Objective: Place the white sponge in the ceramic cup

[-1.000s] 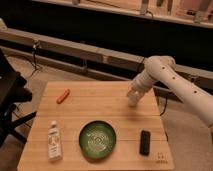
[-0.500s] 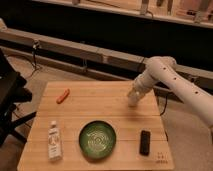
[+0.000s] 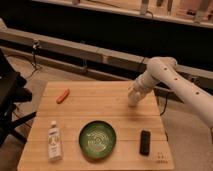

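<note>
My gripper (image 3: 132,98) hangs from the white arm (image 3: 165,77) that reaches in from the right. It points down over the right far part of the wooden table (image 3: 100,112). A pale whitish shape sits at its tip, well above the tabletop. I cannot tell whether that shape is the white sponge, the ceramic cup or part of the gripper. No separate sponge or cup shows elsewhere on the table.
A green patterned bowl (image 3: 97,139) sits near the front middle. A white bottle (image 3: 53,141) lies at the front left. A small orange item (image 3: 63,95) lies at the far left. A black rectangular object (image 3: 145,142) lies at the front right. A dark chair (image 3: 10,100) stands left of the table.
</note>
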Controlling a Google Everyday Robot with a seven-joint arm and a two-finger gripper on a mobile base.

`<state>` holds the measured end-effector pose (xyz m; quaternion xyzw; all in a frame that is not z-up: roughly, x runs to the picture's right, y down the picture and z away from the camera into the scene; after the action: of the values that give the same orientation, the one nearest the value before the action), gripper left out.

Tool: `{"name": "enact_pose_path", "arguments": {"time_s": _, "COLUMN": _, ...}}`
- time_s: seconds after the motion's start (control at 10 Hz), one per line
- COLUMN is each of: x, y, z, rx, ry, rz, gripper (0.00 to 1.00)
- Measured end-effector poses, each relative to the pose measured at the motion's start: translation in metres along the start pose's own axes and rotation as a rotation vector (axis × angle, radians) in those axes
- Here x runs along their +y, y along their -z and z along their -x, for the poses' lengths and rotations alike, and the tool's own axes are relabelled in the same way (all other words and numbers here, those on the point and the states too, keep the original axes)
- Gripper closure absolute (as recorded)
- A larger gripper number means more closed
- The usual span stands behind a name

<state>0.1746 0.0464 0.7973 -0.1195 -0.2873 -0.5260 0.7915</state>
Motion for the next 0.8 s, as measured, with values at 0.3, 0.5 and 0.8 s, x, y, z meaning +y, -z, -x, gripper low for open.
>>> {"name": "enact_pose_path", "arguments": {"time_s": 0.3, "x": -0.003, "y": 0.002, "z": 0.0, "rx": 0.008, "ry": 0.01, "rz": -0.006, "gripper": 0.53}}
{"name": "enact_pose_path", "arguments": {"time_s": 0.5, "x": -0.017, "y": 0.014, "z": 0.002, "rx": 0.036, "ry": 0.03, "rz": -0.014, "gripper": 0.33}}
{"name": "enact_pose_path", "arguments": {"time_s": 0.8, "x": -0.018, "y": 0.023, "z": 0.0, "rx": 0.074, "ry": 0.019, "rz": -0.02, "gripper": 0.2}}
